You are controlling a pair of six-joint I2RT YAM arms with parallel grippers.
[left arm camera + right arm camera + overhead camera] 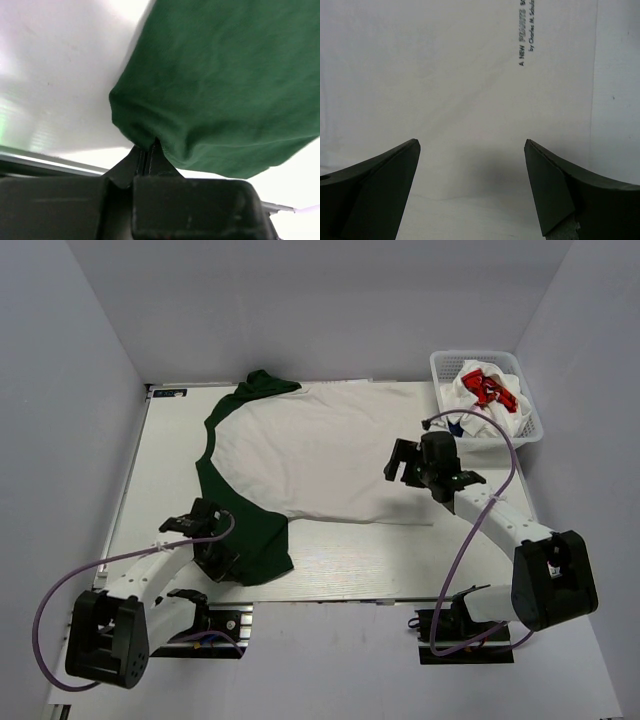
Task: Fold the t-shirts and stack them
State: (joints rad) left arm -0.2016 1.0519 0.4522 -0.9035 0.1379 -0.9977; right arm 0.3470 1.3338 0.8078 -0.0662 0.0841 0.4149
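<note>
A white t-shirt with dark green sleeves [320, 455] is spread flat across the middle of the white table [330, 560], with its neck turned to the left and its hem to the right. One green sleeve [268, 383] is seen at the far edge of the table, and the other green sleeve [255, 540] is laid at the near left.

The left gripper [215, 545] is set low on the left edge of that near sleeve. In the left wrist view its jaws are seen clenched on a gathered pinch of the green cloth [225, 75], with the fold drawn up right at the left gripper [148, 152] and bare table [50, 75] shown to the left of it.

The right gripper [402, 462] is held over the right part of the shirt, near the hem. Its jaws are released and spread wide, and nothing is held between them. In the right wrist view the two dark fingers [380, 190] are seen well apart, and below the right gripper [472, 185] smooth white cloth [445, 75] is shown. A small line of black printed text [527, 30] is seen on the cloth, and a strip of table [618, 75] is visible on the right.

At the far right a white plastic mesh basket [475, 353] is placed on the table corner. A crumpled white t-shirt with red print [487, 387] is held in it.
</note>
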